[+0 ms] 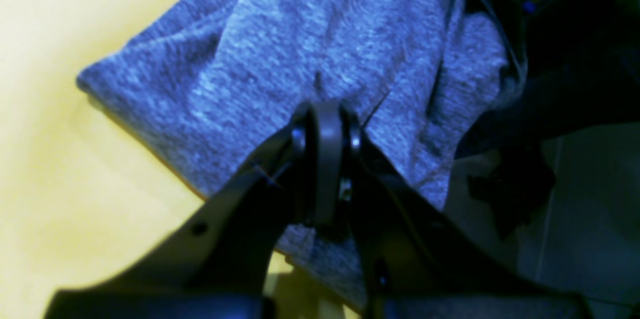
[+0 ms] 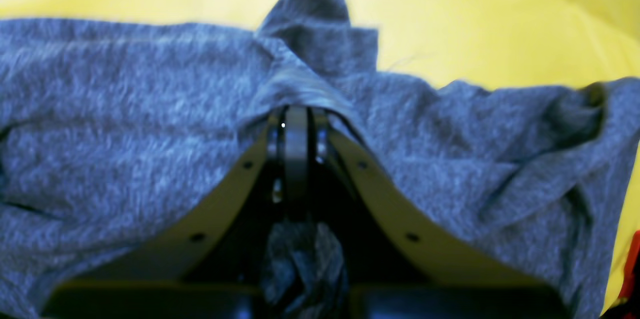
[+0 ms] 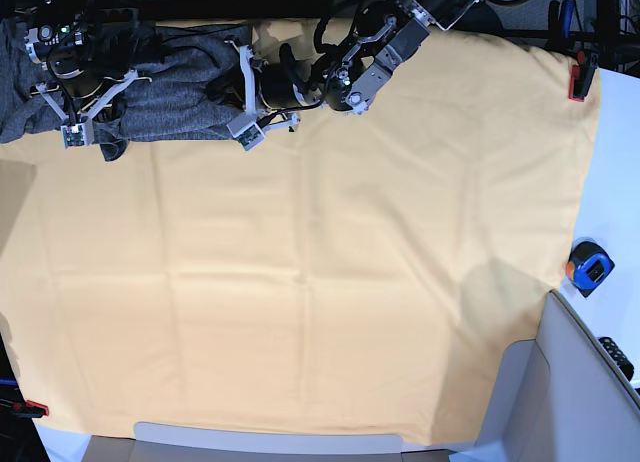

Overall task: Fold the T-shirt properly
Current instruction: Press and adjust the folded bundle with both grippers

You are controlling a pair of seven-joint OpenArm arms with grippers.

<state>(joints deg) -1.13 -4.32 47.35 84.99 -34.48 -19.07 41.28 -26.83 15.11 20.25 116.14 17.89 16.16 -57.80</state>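
Left gripper: the left gripper (image 1: 324, 109) has its jaws clamped tight together on a pinch of the T-shirt (image 1: 310, 54), right at a fold in the grey knit; in the base view it (image 3: 247, 132) sits at the shirt's right end, near the cloth's far edge.
Right gripper: the right gripper (image 2: 296, 111) is clenched too, jaws pressed flat on a gathered ridge of fabric, with a little wad of the same knit bunched down between its fingers (image 2: 220, 199); from overhead it (image 3: 72, 132) is at the far-left corner.
T-shirt: heathered dark grey, bunched and rumpled (image 3: 165, 92), stretched as a band between the two grippers along the far-left edge of the table; a pointed flap sticks up past the right gripper (image 2: 312, 4).
Table cloth: yellow-orange table cloth (image 3: 330, 282), lightly creased, spread over nearly the whole table.
Clamps: a red clamp (image 3: 577, 82) grips the cloth at the far-right corner, another red clamp (image 3: 35, 409) at the near-left corner.
Off the cloth: a tape measure (image 3: 590, 267), blue and orange, sits on the white surface just beside the cloth's right edge.
Arms: left arm (image 3: 385, 47) reaches in from the top centre, cables trailing.
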